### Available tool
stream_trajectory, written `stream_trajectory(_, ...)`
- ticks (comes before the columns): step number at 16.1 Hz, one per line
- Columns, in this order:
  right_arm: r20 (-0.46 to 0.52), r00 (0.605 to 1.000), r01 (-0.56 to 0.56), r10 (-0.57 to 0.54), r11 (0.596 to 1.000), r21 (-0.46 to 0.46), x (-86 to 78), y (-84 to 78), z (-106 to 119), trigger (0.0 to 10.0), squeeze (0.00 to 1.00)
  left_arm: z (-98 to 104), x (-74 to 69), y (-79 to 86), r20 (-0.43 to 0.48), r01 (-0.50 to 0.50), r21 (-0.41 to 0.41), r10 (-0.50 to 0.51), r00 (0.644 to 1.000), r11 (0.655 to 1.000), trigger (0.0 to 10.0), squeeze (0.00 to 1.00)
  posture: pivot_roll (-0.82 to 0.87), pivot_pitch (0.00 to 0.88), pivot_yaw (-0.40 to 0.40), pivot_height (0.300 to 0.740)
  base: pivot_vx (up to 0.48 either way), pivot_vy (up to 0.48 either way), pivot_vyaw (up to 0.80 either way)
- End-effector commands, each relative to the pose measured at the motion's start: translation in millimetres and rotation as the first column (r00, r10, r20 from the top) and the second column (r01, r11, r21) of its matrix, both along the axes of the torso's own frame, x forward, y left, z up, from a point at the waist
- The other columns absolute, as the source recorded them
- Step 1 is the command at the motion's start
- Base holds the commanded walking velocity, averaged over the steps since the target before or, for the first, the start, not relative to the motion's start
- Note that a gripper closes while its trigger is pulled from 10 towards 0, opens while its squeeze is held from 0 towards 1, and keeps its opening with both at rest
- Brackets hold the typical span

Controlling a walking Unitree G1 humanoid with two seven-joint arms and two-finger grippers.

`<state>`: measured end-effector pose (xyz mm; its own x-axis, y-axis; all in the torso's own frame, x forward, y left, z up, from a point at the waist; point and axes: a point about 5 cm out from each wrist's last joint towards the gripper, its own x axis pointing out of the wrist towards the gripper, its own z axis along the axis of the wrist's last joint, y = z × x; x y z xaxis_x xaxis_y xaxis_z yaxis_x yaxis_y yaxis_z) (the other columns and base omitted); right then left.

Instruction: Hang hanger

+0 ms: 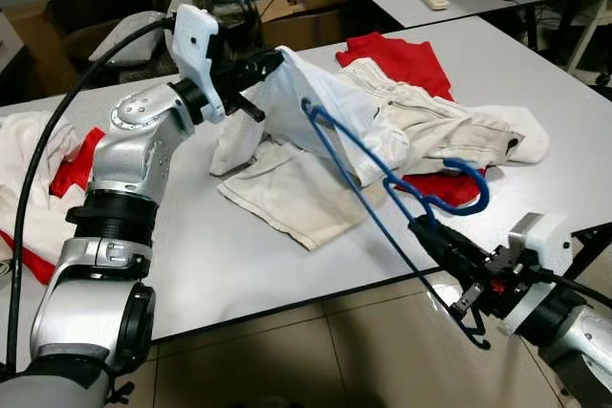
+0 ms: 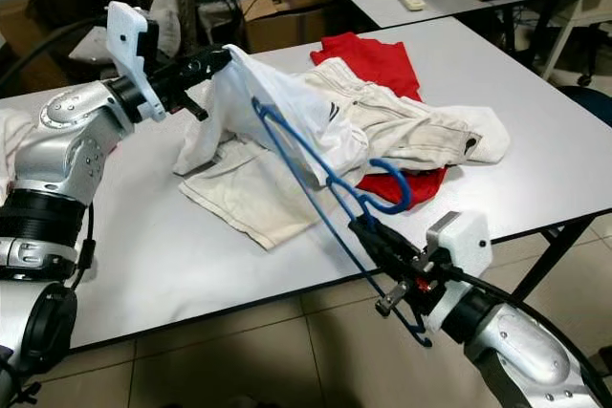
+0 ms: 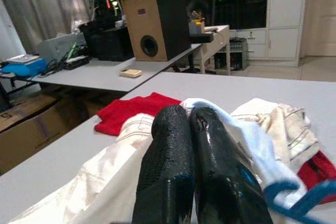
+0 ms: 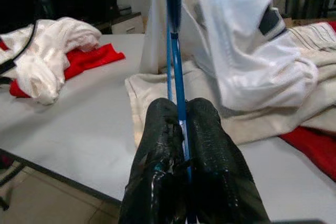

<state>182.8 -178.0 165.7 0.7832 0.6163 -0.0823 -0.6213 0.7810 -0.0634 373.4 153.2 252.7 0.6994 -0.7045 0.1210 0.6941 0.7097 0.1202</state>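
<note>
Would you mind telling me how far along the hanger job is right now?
Done: both grasps. The right tool is shut on the blue hanger, and the left tool is shut on the white garment, lifted above the table. In hand: the hanger's far end sits against the raised cloth. Left: getting the garment properly onto the hanger and hanging it up.

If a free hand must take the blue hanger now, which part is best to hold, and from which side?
Probably the curved hook of the blue hanger, coming from above. It lies exposed over the red cloth, while the far end sits inside the white garment held by the left gripper, and the right gripper pinches the hanger by the base of the hook.
</note>
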Motion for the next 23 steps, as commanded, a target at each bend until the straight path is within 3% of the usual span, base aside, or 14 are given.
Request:
stream_trajectory(1,-0.024,1.0,0.02,-0.021,1.0,-0.019,4.4,-2.9,-2,10.0,0.0,9,-3.3,2.7,0.021,0.017,-0.003,-0.017,1.0,1.0,0.0,0.0,-0.03,0.0,0.146,0.74,0.0,0.0,0.0)
stream_trajectory(3,-0.039,0.999,0.021,-0.023,0.999,-0.037,8.3,-3.3,-4,10.0,0.0,13,-5.5,3.8,0.028,0.022,0.0,-0.022,0.999,1.0,0.0,0.0,-0.03,0.0,0.142,0.74,0.0,0.0,0.0)
stream_trajectory(8,-0.085,0.988,0.122,-0.128,0.99,-0.073,37.4,-9.8,-14,10.0,0.0,10,-28.7,-0.1,0.012,0.181,0.091,-0.183,0.983,0.979,0.0,0.0,-0.01,0.0,0.124,0.74,0.0,0.0,0.0)
stream_trajectory(10,-0.082,0.989,0.124,-0.125,0.992,-0.015,43.9,-6.7,-8,10.0,0.0,4,-31.4,3.4,0.004,0.161,0.144,-0.163,0.987,0.976,0.0,0.0,-0.01,0.0,0.119,0.74,0.0,0.0,0.0)
stream_trajectory(12,-0.129,0.984,0.12,-0.121,0.993,-0.011,47.1,-5.9,-12,10.0,0.0,7,-33.6,4.2,0.014,0.147,0.123,-0.15,0.989,0.981,0.0,0.0,-0.01,0.0,0.118,0.74,0.0,0.0,0.0)
stream_trajectory(14,-0.172,0.978,0.111,-0.121,0.991,-0.068,50.9,-3.0,-22,10.0,0.0,13,-38.7,0.7,0.023,0.182,0.093,-0.185,0.983,0.979,0.0,0.0,-0.01,0.0,0.121,0.74,0.0,0.0,0.0)
stream_trajectory(17,-0.218,0.914,0.323,-0.343,0.938,-0.123,64.9,-18.9,-33,10.0,0.0,25,-33.3,14.0,0.081,0.056,0.025,-0.058,0.995,0.998,0.0,0.0,-0.01,0.0,0.121,0.74,0.0,0.0,0.0)
stream_trajectory(18,-0.174,0.888,0.426,-0.426,0.904,-0.041,72.6,-25.1,-23,10.0,0.0,26,-35.7,19.7,0.073,0.058,0.024,-0.06,0.996,0.998,0.0,0.0,-0.01,0.0,0.12,0.74,0.0,0.0,0.0)
stream_trajectory(19,-0.16,0.878,0.457,-0.451,0.889,-0.001,75.1,-27.0,-18,10.0,0.0,26,-37.2,21.1,0.066,0.065,0.029,-0.066,0.996,0.997,0.0,0.0,-0.01,0.0,0.12,0.74,0.0,0.0,0.0)
stream_trajectory(20,-0.148,0.822,0.57,-0.55,0.79,0.226,85.5,-39.4,3,10.0,0.0,20,-43.6,29.0,0.04,0.073,0.08,-0.076,0.996,0.994,0.0,0.0,0.0,0.0,0.119,0.74,0.0,0.0,0.0)
stream_trajectory(21,-0.172,0.803,0.595,-0.571,0.745,0.304,89.0,-43.8,9,10.0,0.0,17,-46.3,31.9,0.029,0.074,0.095,-0.077,0.997,0.993,0.0,0.0,0.0,0.0,0.118,0.74,0.0,0.0,0.0)
stream_trajectory(22,-0.183,0.802,0.596,-0.569,0.735,0.324,89.8,-44.4,10,10.0,0.0,16,-47.2,32.7,0.026,0.074,0.098,-0.077,0.997,0.992,0.0,0.0,0.0,0.0,0.118,0.74,0.0,0.0,0.0)
stream_trajectory(23,-0.191,0.826,0.563,-0.53,0.777,0.281,90.8,-38.0,6,10.0,0.0,12,-51.8,31.3,0.008,0.1,0.1,-0.101,0.995,0.99,0.0,0.0,0.0,0.0,0.113,0.74,0.0,0.0,0.0)
